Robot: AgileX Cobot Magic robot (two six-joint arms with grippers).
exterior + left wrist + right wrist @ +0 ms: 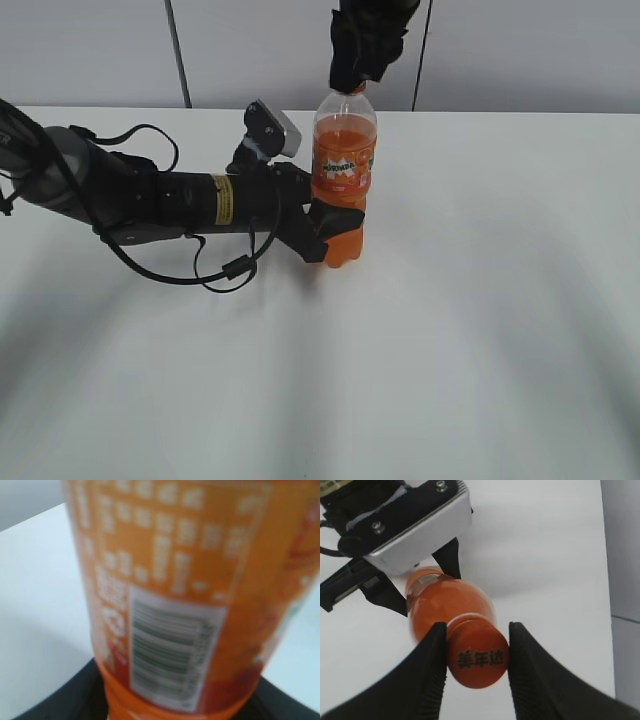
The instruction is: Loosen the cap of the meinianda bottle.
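meinianda bottle [343, 165]: stands up on the white table [480, 300] | left gripper [328, 226]: squeezes its lower body from the side | right gripper [476, 657]: 2 fingers closed on the orange cap [478, 659] from above

The room is bright and the light is soft and even. Wide, faint grey shadows spread over the white flat surface [480, 300], darkest near the front. From the left wrist, the tall clear plastic bottle of orange drink [175, 595] is far too close and all blurry. From the right wrist, the small round orange cap [479, 655] looks sharp.
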